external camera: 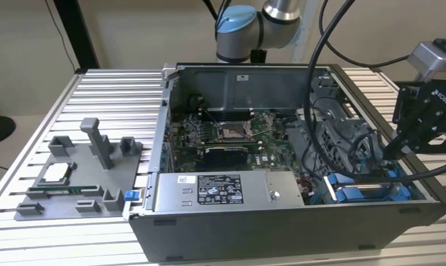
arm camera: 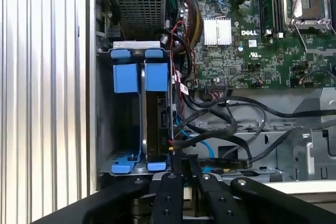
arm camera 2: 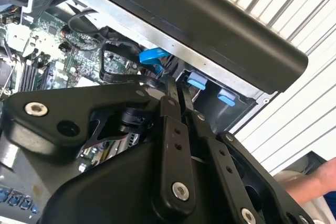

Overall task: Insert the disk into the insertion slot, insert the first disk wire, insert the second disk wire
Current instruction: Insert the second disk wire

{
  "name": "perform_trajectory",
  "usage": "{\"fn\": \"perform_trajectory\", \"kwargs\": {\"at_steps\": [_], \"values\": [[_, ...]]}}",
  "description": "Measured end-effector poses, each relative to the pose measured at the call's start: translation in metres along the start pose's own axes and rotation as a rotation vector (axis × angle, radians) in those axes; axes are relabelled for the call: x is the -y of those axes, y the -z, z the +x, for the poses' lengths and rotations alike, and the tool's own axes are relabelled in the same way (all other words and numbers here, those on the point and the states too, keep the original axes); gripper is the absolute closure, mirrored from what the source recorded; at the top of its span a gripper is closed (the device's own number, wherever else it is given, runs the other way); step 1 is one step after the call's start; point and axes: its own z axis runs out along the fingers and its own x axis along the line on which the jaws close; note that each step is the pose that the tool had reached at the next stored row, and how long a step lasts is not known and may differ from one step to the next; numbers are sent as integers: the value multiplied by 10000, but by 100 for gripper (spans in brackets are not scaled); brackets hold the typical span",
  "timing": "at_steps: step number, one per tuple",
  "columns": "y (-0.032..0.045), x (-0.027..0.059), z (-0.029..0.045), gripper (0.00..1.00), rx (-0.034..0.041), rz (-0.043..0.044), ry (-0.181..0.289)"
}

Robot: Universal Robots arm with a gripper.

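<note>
The disk [arm camera: 156,77], held in its blue carrier, stands on edge inside the grey insertion slot [arm camera: 122,157] at the case's corner. In the exterior view the disk [external camera: 365,193] sits low at the right front of the open computer case. My gripper [arm camera: 184,162] hangs just beside the disk's end, over a tangle of black wires. Its fingers [arm camera 2: 168,129] are pressed close together on the end of a thin black disk wire [arm camera: 173,145]. In the exterior view the gripper [external camera: 391,151] points down into the case at the right, above the disk.
A grey power-supply box [external camera: 223,191] lies along the case front beside the motherboard [external camera: 231,133]. Black cables [arm camera: 226,124] and a blue cable [arm camera: 205,145] cross next to the slot. A perforated cage [arm camera: 139,3] stands beyond the disk. A grey fixture [external camera: 75,172] sits on the table. A person's hand [arm camera 2: 315,182] is nearby.
</note>
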Motion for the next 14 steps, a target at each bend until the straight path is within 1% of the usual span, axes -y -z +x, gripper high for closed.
{"fn": "perform_trajectory", "kwargs": {"at_steps": [3,6,9,14], "values": [[49,-39,0,100,0,-5,-3],[62,-99,2,100,0,-5,-2],[60,-181,6,100,1,-5,-3],[39,-349,17,100,1,-5,-3]]}}
